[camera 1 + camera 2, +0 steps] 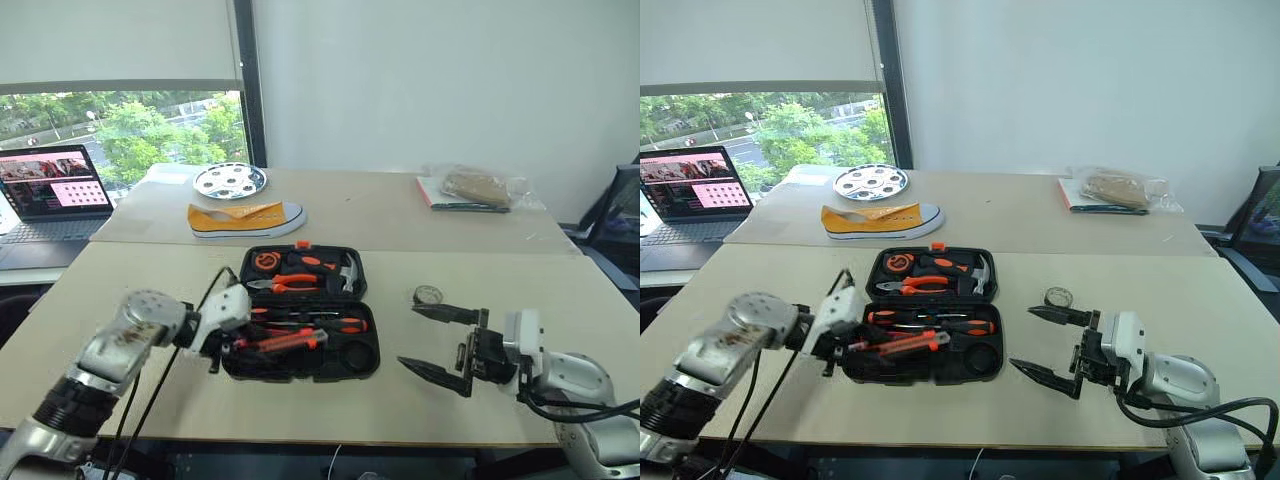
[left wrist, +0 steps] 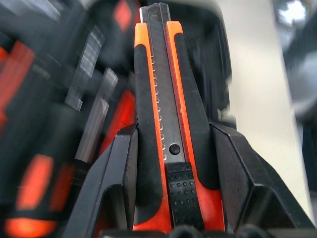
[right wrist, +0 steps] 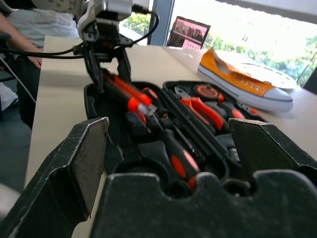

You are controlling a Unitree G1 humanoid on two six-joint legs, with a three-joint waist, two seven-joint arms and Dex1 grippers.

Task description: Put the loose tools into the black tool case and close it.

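Note:
The black tool case (image 1: 368,352) lies open in the middle of the near table. Two black-and-orange screwdrivers (image 1: 322,323) rest in its near half. My left gripper (image 1: 228,345) is at the case's left end, shut on the orange-black utility knife (image 2: 163,124). The knife (image 1: 285,342) points right, low over the near half's recesses. A small roll of tape (image 1: 427,295) sits on the table to the right of the case. My right gripper (image 1: 410,337) hovers just in front of the roll, open and empty, pointing left at the case.
Orange-handled pliers (image 1: 290,283), a tape measure (image 1: 265,261) and a hammer (image 1: 348,272) fill the case's far half. A yellow sneaker (image 1: 245,218), a white round dish (image 1: 229,180), a laptop (image 1: 55,195) and a plastic bag (image 1: 480,188) are further back. A person's arm (image 3: 20,39) shows beyond the table's left end.

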